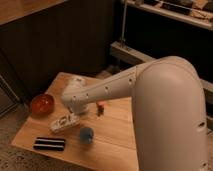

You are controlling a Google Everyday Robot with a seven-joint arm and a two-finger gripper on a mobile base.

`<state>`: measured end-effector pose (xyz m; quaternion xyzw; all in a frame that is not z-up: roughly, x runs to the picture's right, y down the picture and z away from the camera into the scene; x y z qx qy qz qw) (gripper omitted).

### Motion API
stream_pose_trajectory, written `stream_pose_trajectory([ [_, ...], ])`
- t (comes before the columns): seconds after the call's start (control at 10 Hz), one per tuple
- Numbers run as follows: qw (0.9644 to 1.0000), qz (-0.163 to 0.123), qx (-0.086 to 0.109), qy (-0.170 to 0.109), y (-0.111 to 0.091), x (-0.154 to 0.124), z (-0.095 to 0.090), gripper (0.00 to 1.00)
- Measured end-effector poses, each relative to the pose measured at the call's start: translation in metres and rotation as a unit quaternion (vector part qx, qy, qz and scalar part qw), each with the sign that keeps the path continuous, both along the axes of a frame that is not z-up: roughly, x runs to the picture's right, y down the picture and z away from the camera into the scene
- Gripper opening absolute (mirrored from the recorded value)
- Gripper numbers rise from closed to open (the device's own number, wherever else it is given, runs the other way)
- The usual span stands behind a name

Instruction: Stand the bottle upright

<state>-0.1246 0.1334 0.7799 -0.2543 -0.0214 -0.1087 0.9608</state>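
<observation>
The white bottle (65, 121) is held in my gripper above the wooden table (115, 142), left of centre, with dark label marks along its body. My gripper (76, 113) is at the end of the big white arm, which reaches down from the right. It holds the bottle's right end, and where it touches the bottle is hidden by the wrist.
A round orange-red bowl (42, 104) sits at the table's left edge. A small blue cup (86, 134) stands just right of the bottle. A flat black object (49, 144) lies near the front left edge. A small orange-red item (101, 107) lies behind the cup.
</observation>
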Motion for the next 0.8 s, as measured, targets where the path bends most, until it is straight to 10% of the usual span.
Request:
stream_pose_trajectory([
  [0.8,0.9986,-0.048,0.023,0.005,-0.015,-0.016,-0.029,0.35],
])
